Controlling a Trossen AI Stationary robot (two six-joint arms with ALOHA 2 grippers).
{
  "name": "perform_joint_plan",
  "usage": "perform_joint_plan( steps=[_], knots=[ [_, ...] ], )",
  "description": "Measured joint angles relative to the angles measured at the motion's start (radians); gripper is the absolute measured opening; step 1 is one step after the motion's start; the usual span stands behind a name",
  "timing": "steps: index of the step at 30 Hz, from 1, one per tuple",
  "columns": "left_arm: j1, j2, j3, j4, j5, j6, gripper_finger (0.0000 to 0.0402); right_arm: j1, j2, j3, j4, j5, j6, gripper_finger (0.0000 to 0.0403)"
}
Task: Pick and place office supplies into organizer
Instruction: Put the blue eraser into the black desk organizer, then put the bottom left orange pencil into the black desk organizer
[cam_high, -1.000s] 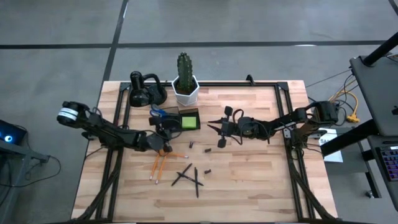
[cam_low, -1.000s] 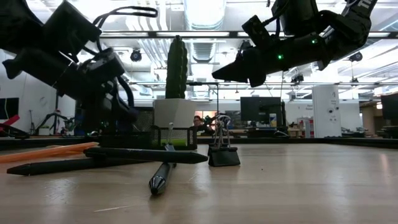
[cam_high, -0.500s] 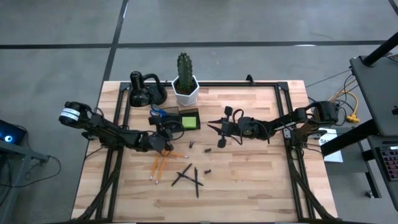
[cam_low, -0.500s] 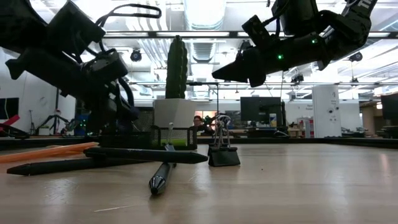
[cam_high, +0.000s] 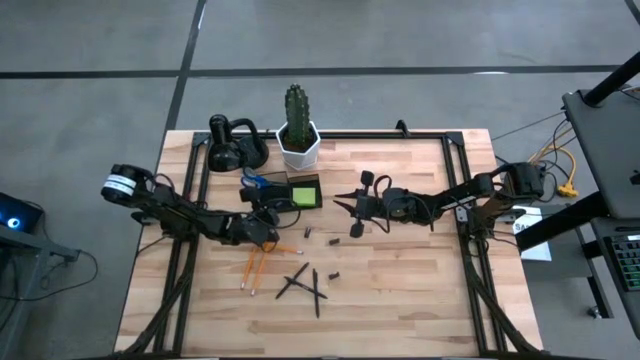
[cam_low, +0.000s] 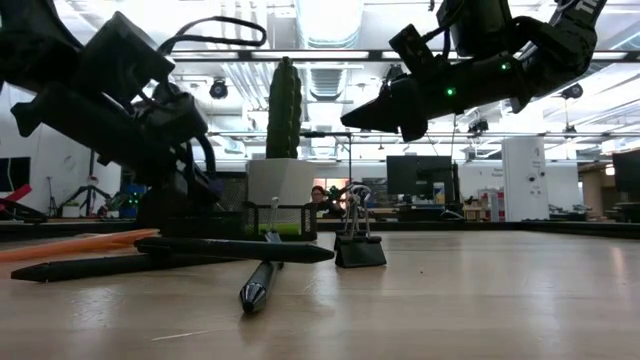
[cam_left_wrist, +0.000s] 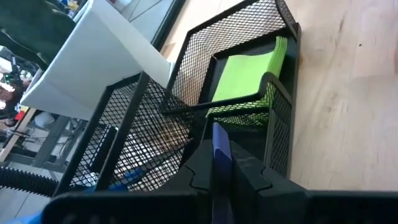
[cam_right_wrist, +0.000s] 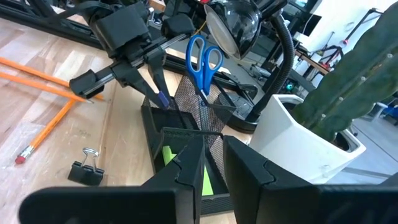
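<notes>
A wooden table (cam_high: 400, 290) is seen from above, with two dark robot arms reaching in from either side. The left gripper (cam_right_wrist: 157, 84) is hovering at the near left edge of the organizer (cam_high: 292, 190), a dark mesh desk box standing just in front of a white cactus pot (cam_high: 298, 146). Its fingers are pinching a thin blue-purple pen (cam_left_wrist: 221, 163), tip pointing down toward the mesh. Inside the organizer, a lime-green sticky-note pad (cam_left_wrist: 245, 70) is lying flat in the right compartment, and blue-handled scissors (cam_right_wrist: 203, 61) are standing upright in the left one. The right gripper (cam_high: 352, 208) is hanging above the table to the right of the organizer, holding nothing, fingers slightly apart. Orange pencils (cam_high: 254, 266), black pens (cam_high: 305, 283) and a binder clip (cam_low: 360, 245) are lying loose on the near part of the table.
</notes>
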Motion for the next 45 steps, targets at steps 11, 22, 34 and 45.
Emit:
perform_joint_plan(
  steps=[11,22,34,45],
  knots=[
    [0.001,-0.025,0.000,0.001,-0.003,-0.001,0.0009,0.000,0.000,0.000,0.001,0.000,0.000,0.0048],
    [0.001,-0.024,-0.001,0.000,-0.045,0.002,0.0016,0.000,0.000,0.000,0.001,0.000,0.003,0.0048],
    [0.002,-0.024,-0.001,0.000,-0.072,0.006,0.0078,0.000,0.000,0.000,-0.004,0.000,0.026,0.0048],
    [0.005,-0.024,-0.002,0.000,-0.085,0.007,0.0087,0.000,0.000,0.000,-0.005,0.000,0.026,0.0048]
  ],
)
